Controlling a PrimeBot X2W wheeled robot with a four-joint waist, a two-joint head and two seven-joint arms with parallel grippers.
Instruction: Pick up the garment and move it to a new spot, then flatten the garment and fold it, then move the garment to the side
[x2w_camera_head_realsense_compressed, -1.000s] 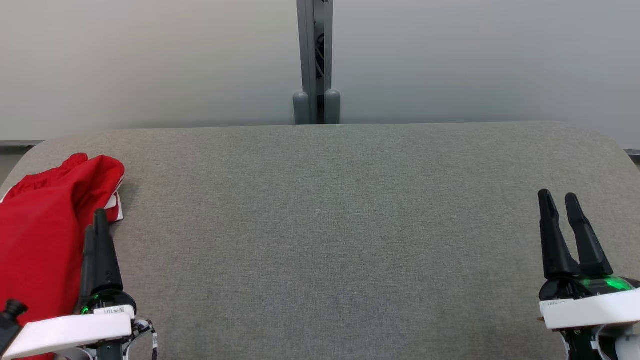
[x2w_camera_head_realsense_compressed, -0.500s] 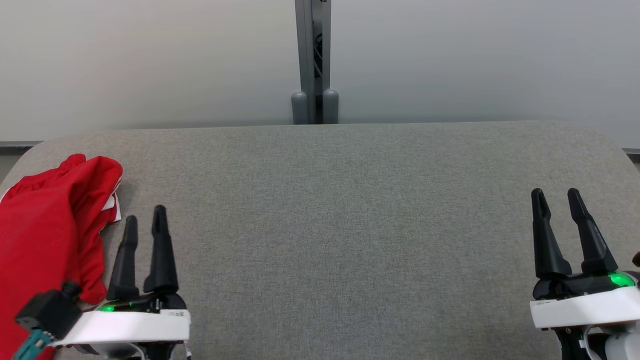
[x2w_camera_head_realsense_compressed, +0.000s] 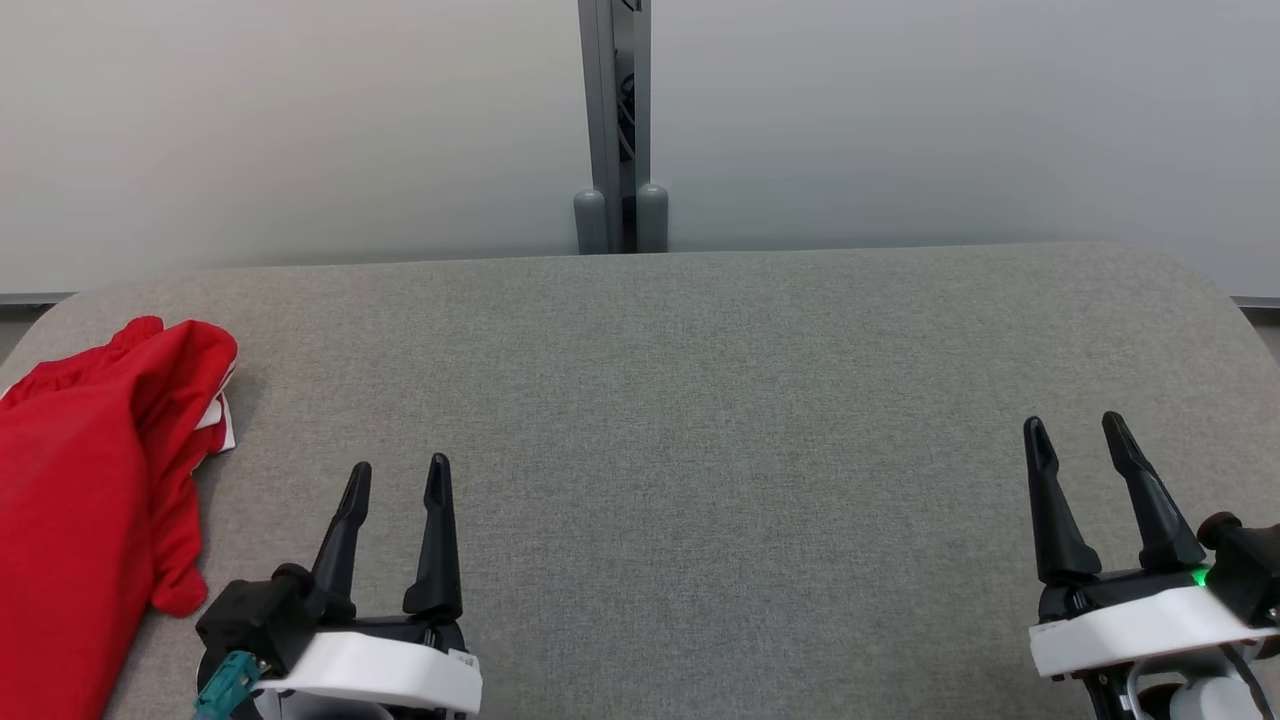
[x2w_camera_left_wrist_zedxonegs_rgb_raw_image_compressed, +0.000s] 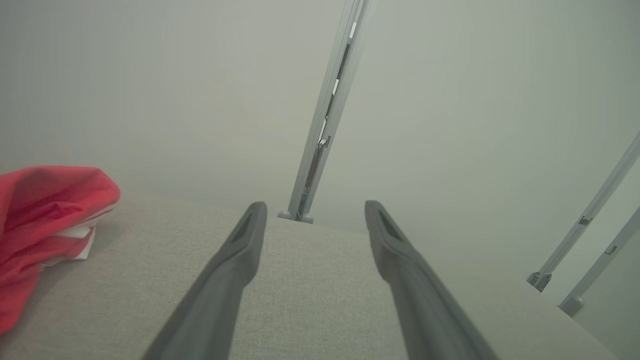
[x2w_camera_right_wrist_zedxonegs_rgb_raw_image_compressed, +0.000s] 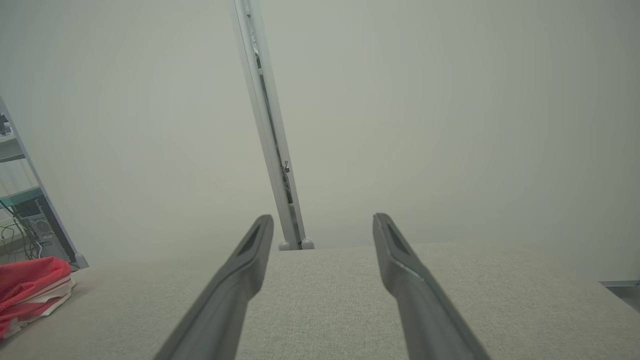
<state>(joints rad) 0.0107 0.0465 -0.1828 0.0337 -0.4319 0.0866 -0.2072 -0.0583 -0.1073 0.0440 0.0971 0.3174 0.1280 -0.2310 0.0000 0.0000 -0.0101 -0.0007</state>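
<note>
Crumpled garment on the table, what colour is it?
The crumpled garment is red with white trim; head view best.

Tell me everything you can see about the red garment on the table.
The red garment is thin-looking cloth, bunched and wrinkled rather than spread flat, with a bit of white fabric peeking from its right edge. It lies at the far left of the grey fabric-covered table, running out of the head view at the left and bottom. Only the table touches it; the open left gripper sits apart, to its right.

I see garment (x2w_camera_head_realsense_compressed: 80, 480) on worktop (x2w_camera_head_realsense_compressed: 700, 400) far-left edge; my L claw (x2w_camera_head_realsense_compressed: 400, 465) to its right, R claw (x2w_camera_head_realsense_compressed: 1073, 420) far right, post (x2w_camera_head_realsense_compressed: 612, 120) behind centre.
</note>
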